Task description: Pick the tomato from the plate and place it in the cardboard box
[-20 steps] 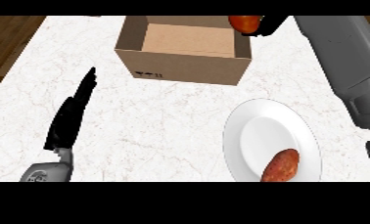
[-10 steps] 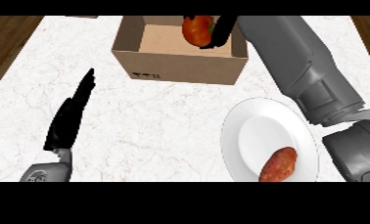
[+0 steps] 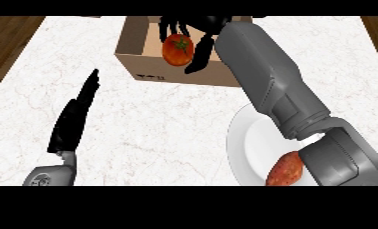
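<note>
Clearly — right hand (image 3: 207, 24) fingers (image 3: 168, 28) curled round tomato (image 3: 177, 50) over box (image 3: 148, 68).

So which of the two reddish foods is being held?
The round tomato with the green stem, in the right hand over the box; the oblong one lies on the plate.

You'll see the tomato (image 3: 177, 49), red with a green stem mark facing up, off the plate (image 3: 249, 143), right hand (image 3: 198, 59) curled round it, over the cardboard box (image 3: 166, 74) at its front rim. Box: brown, top open, upright at the desk's (image 3: 148, 123) far side. Plate: white, round, near right, well apart from the box.
</note>
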Tool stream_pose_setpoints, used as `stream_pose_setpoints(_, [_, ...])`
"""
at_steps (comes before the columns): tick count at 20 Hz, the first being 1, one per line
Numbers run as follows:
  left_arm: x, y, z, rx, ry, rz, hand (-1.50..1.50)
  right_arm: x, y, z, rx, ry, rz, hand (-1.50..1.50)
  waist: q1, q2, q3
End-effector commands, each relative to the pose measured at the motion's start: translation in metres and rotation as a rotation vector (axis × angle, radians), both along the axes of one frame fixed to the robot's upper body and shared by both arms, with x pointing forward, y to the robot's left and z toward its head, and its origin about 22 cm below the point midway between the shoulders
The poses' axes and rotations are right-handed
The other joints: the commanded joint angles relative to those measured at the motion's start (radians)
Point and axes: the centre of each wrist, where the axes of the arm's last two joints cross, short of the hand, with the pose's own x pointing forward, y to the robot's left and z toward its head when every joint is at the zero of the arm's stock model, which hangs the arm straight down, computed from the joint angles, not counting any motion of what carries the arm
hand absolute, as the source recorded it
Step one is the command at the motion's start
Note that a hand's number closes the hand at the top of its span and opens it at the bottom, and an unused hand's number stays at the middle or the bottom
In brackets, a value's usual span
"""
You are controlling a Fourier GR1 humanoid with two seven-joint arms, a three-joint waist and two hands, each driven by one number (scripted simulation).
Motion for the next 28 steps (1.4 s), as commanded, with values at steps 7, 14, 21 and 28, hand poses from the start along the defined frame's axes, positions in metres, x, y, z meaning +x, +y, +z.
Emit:
stream_pose_setpoints(7, [-0.001,-0.01,0.0,0.009,-0.004,-0.01,0.0,-0.006,0.004,-0.028,0.135,0.14,-0.055,-1.5,0.025,0.008,0.0])
stream_pose_setpoints(14, [0.0,0.004,0.007,0.0,-0.008,-0.01,0.0,0.003,-0.016,-0.013,0.492,0.289,-0.168,-1.5,0.007,0.009,0.001])
stream_pose_setpoints(21, [0.003,-0.001,0.009,-0.005,-0.034,-0.029,0.0,0.018,-0.066,0.018,0.681,0.38,-0.298,-1.5,0.027,0.025,0.001])
stream_pose_setpoints(28, [0.006,0.002,0.016,0.006,-0.053,-0.036,0.0,0.025,-0.146,0.044,0.799,0.346,-0.435,-1.5,0.053,0.044,0.004])
